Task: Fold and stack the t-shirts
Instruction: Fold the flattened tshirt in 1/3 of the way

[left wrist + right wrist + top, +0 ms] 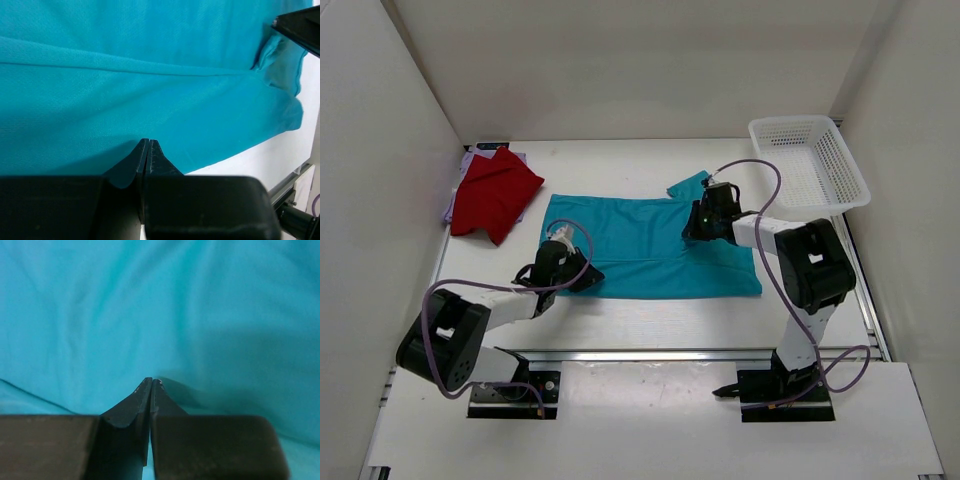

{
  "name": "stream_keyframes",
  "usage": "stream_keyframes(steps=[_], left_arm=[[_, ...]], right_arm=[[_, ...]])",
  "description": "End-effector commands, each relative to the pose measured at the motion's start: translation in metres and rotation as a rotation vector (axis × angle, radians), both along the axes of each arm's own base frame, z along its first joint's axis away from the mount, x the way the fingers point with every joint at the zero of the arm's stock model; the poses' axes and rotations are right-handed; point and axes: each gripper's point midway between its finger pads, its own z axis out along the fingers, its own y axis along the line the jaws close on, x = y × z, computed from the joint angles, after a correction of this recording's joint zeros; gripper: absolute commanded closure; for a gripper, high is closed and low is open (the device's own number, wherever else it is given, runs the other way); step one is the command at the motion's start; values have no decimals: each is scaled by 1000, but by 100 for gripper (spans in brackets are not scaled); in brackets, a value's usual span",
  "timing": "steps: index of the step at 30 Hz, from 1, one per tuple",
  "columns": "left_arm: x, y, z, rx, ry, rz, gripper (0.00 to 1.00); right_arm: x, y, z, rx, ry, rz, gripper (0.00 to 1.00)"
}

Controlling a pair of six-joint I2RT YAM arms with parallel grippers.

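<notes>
Far left, at the back corner of the bench (pixel 650 318): red t-shirt (pixel 495 195) lies bunched on top of the lavender t-shirt (pixel 467 165), only a lavender edge showing. Neither looks neatly folded.

Left hand (pixel 563 262) sits at the near-left edge of the teal t-shirt (pixel 640 245). Jaws are closed tight w/ cloth drawn up against the tips, so it's prob. nipping a thin bit of hem, though the wrist view doesn't make that fully plain.

Teal shirt is spread flat mid-bench, long side running left to right, w/ a lengthwise crease and one sleeve poking out at the far right.

Right hand (pixel 703 218) rests on the shirt's far-right part by that sleeve. Jaws are fully closed, tips against the cloth, nothing visibly caught.

White basket (pixel 840 178) stands at the far right corner, apart from the shirts.

Handling: the cloth is light, limp and thin, so it'll sag and wrinkle, not hold shape. Best taken at hem corners or the sleeve seam, both hands pinching matched edges so the fold carries over evenly.
</notes>
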Motion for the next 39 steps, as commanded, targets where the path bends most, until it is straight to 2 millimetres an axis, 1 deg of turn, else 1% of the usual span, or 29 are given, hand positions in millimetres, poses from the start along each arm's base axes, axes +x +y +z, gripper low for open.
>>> stream_keyframes(steps=[1, 4, 6, 8, 9, 10, 11, 12, 14, 15, 16, 18, 19, 20, 21, 22, 23, 25, 26, 27, 28, 32, 33, 34, 35, 36, 37, 38, 39], left_arm=[[7, 4, 22, -39, -60, 16, 91], [15, 8, 43, -37, -124, 35, 90], [21, 4, 61, -36, -171, 41, 90], [17, -6, 63, 2, -183, -5, 89], [14, -13, 60, 19, -171, -23, 88], [15, -16, 62, 23, -179, -30, 88], [10, -22, 54, 35, -162, -54, 89], [8, -28, 48, 41, -146, -71, 88], [2, -31, 31, 72, -108, -97, 90], [3, -30, 22, 84, -90, -94, 90], [0, -29, 13, 90, -67, -98, 90], [2, -25, 6, 77, -41, -88, 91], [4, -18, 1, 83, -29, -69, 91], [1, -20, 0, 71, -19, -80, 92], [-2, -17, -6, 65, 5, -75, 92], [-9, -15, -12, 63, 24, -81, 92], [-11, -14, -13, 65, 29, -76, 92], [-29, -13, -20, 77, 49, -96, 92], [-38, -5, -31, 103, 75, -84, 93], [-43, -5, -29, 110, 63, -88, 92], [-56, -1, -34, 115, 77, -88, 92], [-87, 7, -40, 82, 102, -72, 92], [-86, 9, -37, 68, 102, -55, 92], [-87, 8, -32, 53, 82, -56, 91], [-80, 12, -23, 47, 56, -38, 89], [-64, 15, -6, 29, 27, -7, 85], [-55, 17, 3, 29, -5, 0, 82], [-35, 22, 24, 20, -51, 37, 80], [-12, 27, 46, 17, -105, 67, 79]], right_arm=[[24, 8, 24, 34, -80, -8, 100], [14, 3, 45, 19, -146, -13, 100], [5, -4, 74, 37, -221, -43, 97], [-11, -10, 74, 33, -235, -56, 95], [-16, -11, 84, 31, -268, -51, 95], [-27, -12, 73, 22, -245, -48, 96], [-40, -7, 69, 32, -235, -21, 100], [-47, -4, 66, 42, -227, 0, 99], [-71, 10, 47, 51, -152, 75, 100], [-83, 18, 37, 38, -122, 117, 100], [-87, 21, 31, 35, -110, 132, 100], [-104, 37, 22, 18, -89, 206, 100], [-107, 36, 16, 5, -72, 208, 100], [-114, 35, 9, -10, -60, 218, 100], [-122, 36, 2, -18, -42, 229, 100], [-123, 33, -1, -23, -37, 222, 100], [-130, 30, -6, -28, -27, 226, 100], [-149, 22, -17, -46, 6, 245, 100], [-153, 22, -15, -49, 3, 247, 100], [-162, 19, -19, -55, 22, 253, 99], [-175, 16, -22, -58, 39, 281, 100], [-204, 11, -23, -55, 87, 326, 100], [-207, 8, -22, -48, 100, 311, 100], [-208, 12, -16, -22, 98, 324, 100], [-203, 17, -6, 15, 82, 317, 100], [-198, 19, 3, 30, 56, 317, 96], [-189, 24, 14, 52, 28, 319, 94], [-176, 30, 33, 82, -16, 317, 90], [-167, 30, 41, 97, -44, 303, 86]])
